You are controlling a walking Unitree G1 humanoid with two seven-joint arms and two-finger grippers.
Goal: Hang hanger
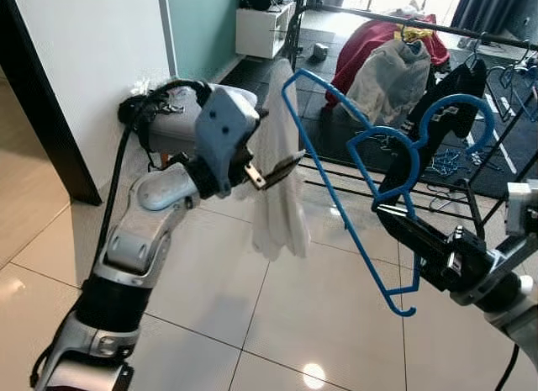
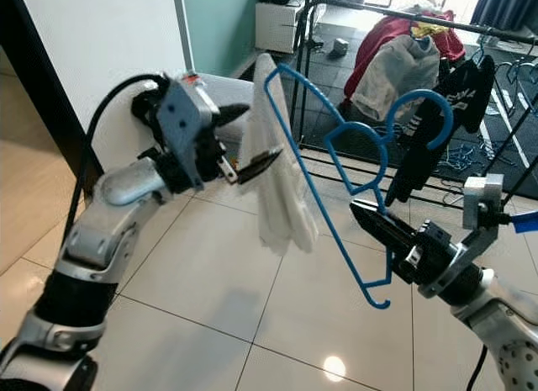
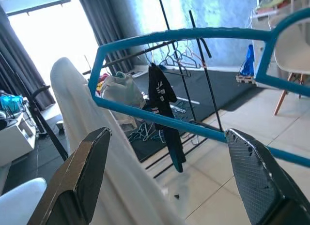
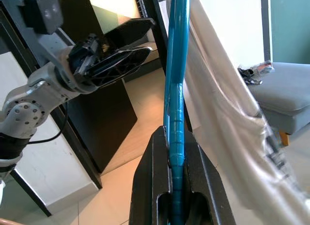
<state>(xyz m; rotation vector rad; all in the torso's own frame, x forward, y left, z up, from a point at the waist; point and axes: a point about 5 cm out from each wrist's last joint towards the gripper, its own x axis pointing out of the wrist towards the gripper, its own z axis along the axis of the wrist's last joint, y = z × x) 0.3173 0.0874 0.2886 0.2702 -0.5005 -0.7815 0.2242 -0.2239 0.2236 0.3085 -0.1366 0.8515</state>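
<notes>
Your right gripper [image 2: 380, 225] pinches the blue plastic hanger [image 2: 336, 151] by one shoulder, white cloth [image 2: 282, 189] draped on one arm; your left gripper [image 2: 248, 143] is spread beside it. Tilt further and the cloth slides off before the black rail [image 2: 420, 17]

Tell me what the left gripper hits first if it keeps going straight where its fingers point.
Most likely the white garment draped on the blue hanger; the left gripper is open and points at it, close by, though depth is uncertain.

white cloth [image 1: 277, 189] — upper edge behind blue hanger [image 1: 353, 155] | clothes rack [image 1: 471, 34] — cut by frame top, right edge
</notes>
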